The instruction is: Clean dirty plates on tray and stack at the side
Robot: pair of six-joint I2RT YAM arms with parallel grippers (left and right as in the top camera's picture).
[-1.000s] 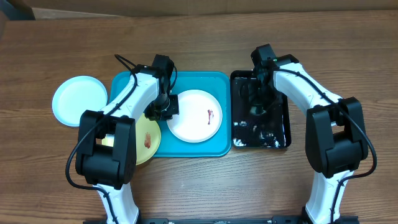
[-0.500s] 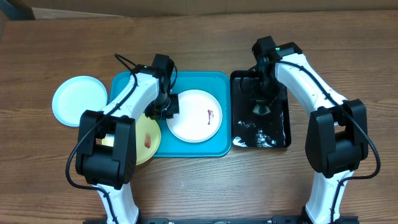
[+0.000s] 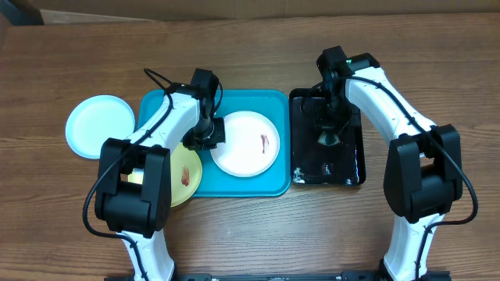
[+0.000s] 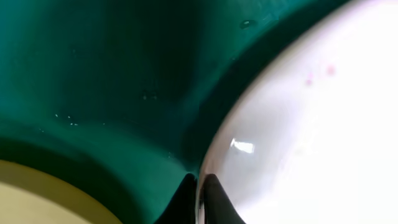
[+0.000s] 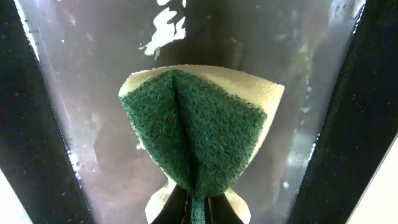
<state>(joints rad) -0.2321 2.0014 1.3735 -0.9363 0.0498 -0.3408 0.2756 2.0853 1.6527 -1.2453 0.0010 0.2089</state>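
Note:
The turquoise tray (image 3: 250, 101) holds a white plate (image 3: 244, 148) with a red smear (image 3: 264, 143). My left gripper (image 3: 205, 139) is at that plate's left rim. In the left wrist view its fingers (image 4: 200, 190) are shut on the white plate's (image 4: 311, 124) edge, just above the tray floor (image 4: 93, 74). A yellow-green plate (image 3: 186, 178) with a reddish smear lies at the tray's near left corner, partly under my left arm. A light blue plate (image 3: 99, 126) lies on the table left of the tray. My right gripper (image 3: 326, 134) is shut on a folded green sponge (image 5: 199, 130).
A glossy black tray (image 3: 348, 168) with wet glints stands right of the turquoise tray, and the sponge hangs over its floor (image 5: 93, 93). The yellow-green plate's (image 4: 37, 193) edge lies close to my left fingers. Bare wooden table surrounds both trays.
My right arm lifted and shifted slightly with the sponge over the black tray. My left jaws closed tighter on the white plate's rim. The plates stayed in place.

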